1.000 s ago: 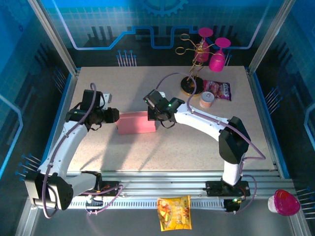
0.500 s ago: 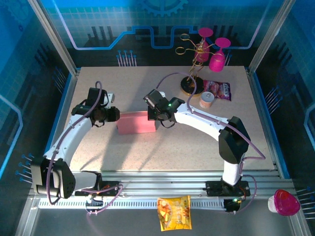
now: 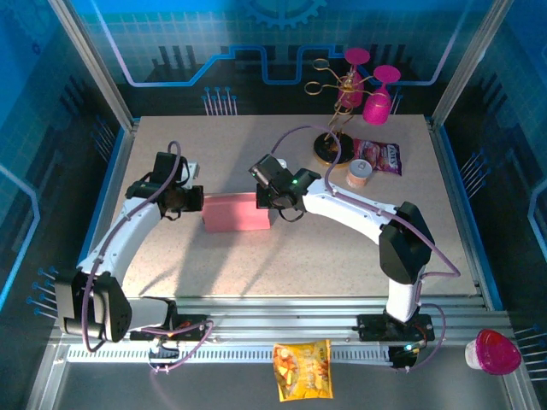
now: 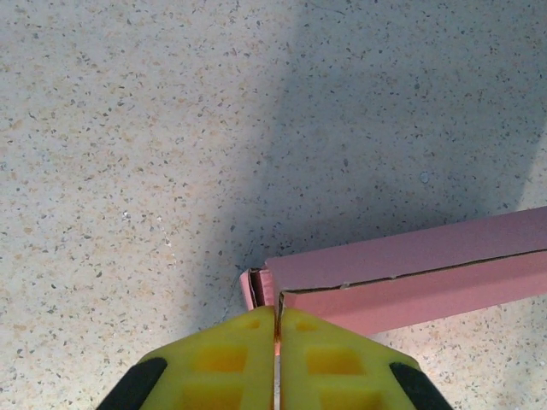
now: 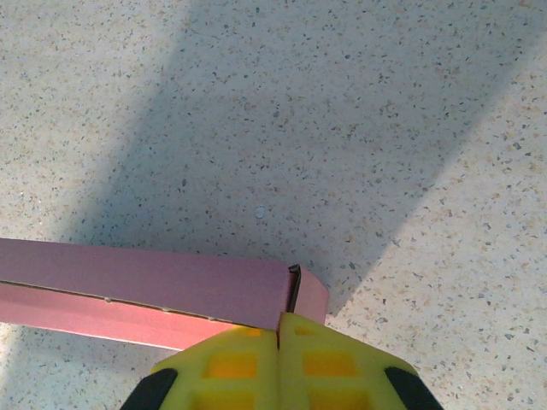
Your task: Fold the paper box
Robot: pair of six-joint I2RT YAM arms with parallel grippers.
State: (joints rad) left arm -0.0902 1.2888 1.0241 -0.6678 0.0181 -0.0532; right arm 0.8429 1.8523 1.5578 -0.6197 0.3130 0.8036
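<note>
Top external view: the paper box (image 3: pixel 238 213) lies midway on the surface (image 3: pixel 282 265), one claw at each end.
My left claw (image 4: pixel 275 312) is clenched at the box's left end, my right claw (image 5: pixel 279 318) clenched at its right; whether either nips a flap I cannot tell. I judge the end flaps seat best if I press inward evenly, low and square, so the box neither slides nor buckles.
</note>
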